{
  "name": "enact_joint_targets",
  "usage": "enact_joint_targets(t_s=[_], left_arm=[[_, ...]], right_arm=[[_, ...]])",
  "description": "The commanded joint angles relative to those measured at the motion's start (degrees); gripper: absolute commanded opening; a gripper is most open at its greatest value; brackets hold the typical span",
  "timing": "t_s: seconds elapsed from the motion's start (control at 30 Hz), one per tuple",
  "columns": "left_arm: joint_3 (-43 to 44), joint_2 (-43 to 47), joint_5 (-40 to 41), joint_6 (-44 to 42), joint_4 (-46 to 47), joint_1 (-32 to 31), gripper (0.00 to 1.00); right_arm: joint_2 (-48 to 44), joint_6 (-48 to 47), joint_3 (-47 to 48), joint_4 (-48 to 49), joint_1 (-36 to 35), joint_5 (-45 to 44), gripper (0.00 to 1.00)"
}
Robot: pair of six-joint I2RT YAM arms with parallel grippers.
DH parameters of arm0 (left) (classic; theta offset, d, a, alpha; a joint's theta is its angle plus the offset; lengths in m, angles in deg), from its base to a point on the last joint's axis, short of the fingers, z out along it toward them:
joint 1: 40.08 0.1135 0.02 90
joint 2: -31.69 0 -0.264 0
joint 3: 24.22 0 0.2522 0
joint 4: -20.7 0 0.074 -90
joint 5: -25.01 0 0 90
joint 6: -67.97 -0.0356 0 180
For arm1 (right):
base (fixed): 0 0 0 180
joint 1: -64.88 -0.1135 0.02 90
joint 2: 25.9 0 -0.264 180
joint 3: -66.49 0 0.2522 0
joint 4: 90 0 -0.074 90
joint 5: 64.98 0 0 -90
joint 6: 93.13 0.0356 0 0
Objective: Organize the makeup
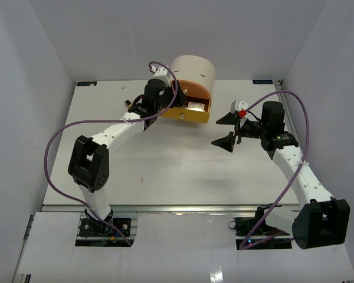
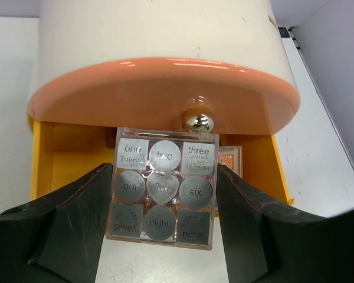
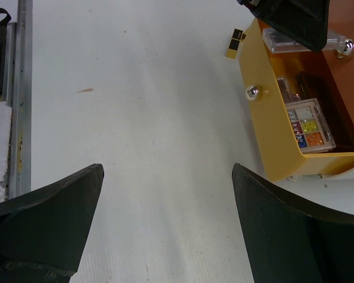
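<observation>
So, we're looking at the left gripper point(image 2: 164, 180) clamping a clear square eyeshadow palette point(image 2: 161, 203) by its two side edges, with its black fingers point(image 2: 76, 218) pressing in from either side. The palette is showing nine grey pans labelled one through nine. It's being held a bit crooked, right up at the front of the cream drawer unit point(image 1: 192, 69). From the left wrist view its top edge is overlapping the orange drawer front point(image 2: 165, 88), just below the chrome knob point(image 2: 199, 121). Under that, the yellow drawer point(image 1: 186, 114) is standing pulled open. From the right wrist view the held palette is sitting over the far end of that drawer, not down inside it as far as we're able to tell.

Inside the yellow drawer we're seeing a second palette point(image 3: 310, 127) lying flat, this one with white, yellow, orange and blue pans. Something dark is lying next to it, but we can't make out what. Out on the table point(image 1: 165, 171), just past the drawer's far end, a small black-and-gold tube point(image 3: 236, 42) is sitting by itself. It's looking like a lipstick, though it's tiny.

Meanwhile the right gripper point(image 1: 227, 130) is hovering wide open and holding nothing, over bare tabletop near the right corner of the yellow drawer.
</observation>
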Motion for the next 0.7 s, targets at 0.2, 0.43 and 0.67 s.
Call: enact_joint_targets(t_s=[0.2,0.43,0.67], left_arm=[[-0.8,3.7,7.0,-3.3,7.6,-0.9,0.19],[-2.8,3.2,10.3,-7.2,11.7,-1.5,0.18],[-6.7,2.8,11.2,-8.2,14.3,-1.5,0.29]], right_arm=[[1.2,-0.9,-0.6,0.8,0.2,1.5,0.96],[1.7,-0.9,-0.5,0.7,0.2,1.7,0.96],[1.7,-1.1,-0.6,0.5,0.3,1.8,0.96]])
